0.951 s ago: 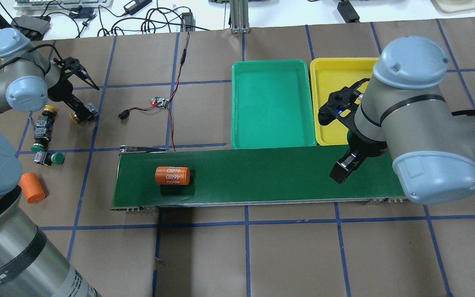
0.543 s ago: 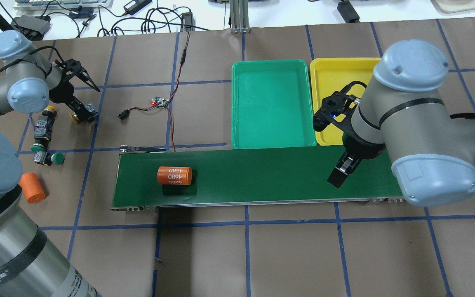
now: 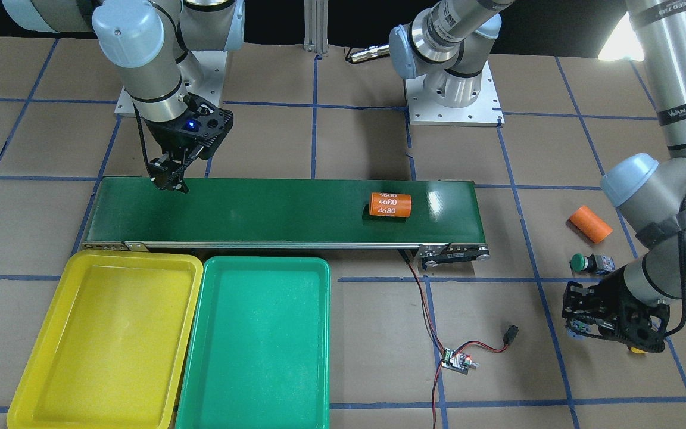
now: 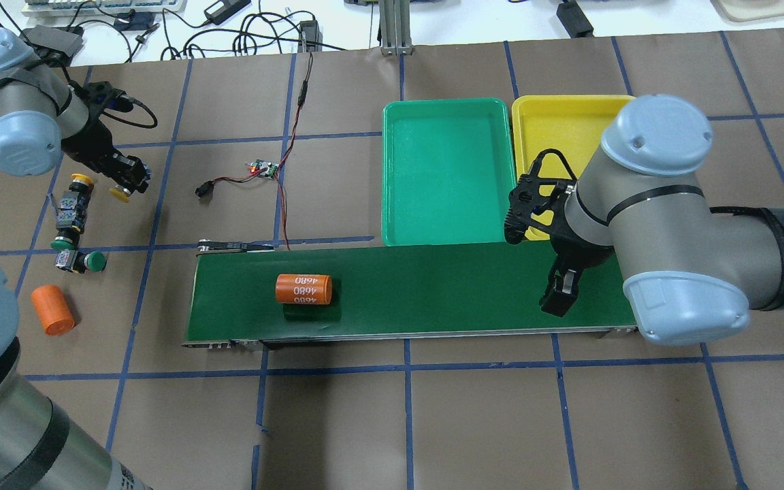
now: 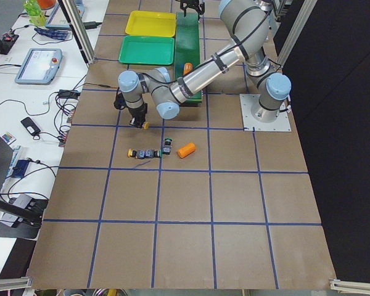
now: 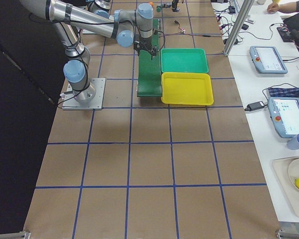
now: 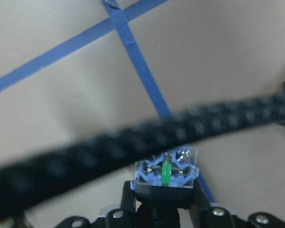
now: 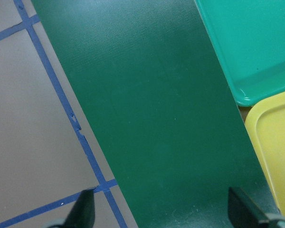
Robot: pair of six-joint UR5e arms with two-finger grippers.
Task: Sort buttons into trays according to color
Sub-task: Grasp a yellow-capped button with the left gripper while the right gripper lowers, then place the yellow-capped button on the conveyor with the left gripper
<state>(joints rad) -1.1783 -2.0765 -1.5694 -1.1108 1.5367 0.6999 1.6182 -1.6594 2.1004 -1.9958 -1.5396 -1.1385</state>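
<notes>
My left gripper (image 4: 129, 178) is low at the table's far left, shut on a yellow button (image 4: 120, 194) whose cap points toward the robot. The left wrist view shows that button's clear-blue back (image 7: 166, 171) pinched between the fingers. Beside it lie another yellow button (image 4: 77, 182) and two green buttons (image 4: 62, 241) (image 4: 91, 260). My right gripper (image 4: 559, 297) hangs open over the belt's right end, nothing between its fingers (image 8: 84, 210). The green tray (image 4: 443, 224) and the yellow tray (image 4: 555, 116) lie side by side beyond the belt, both bare.
A long dark-green conveyor belt (image 4: 433, 286) carries an orange cylinder (image 4: 303, 289). A second orange cylinder (image 4: 52, 309) lies on the table near the buttons. A small circuit board with red and black wires (image 4: 263, 168) lies between the buttons and the trays.
The orange cylinder has travelled a little to the right on the belt. The left wrist has turned over the yellow button. The right arm has shifted slightly left and lower.
</notes>
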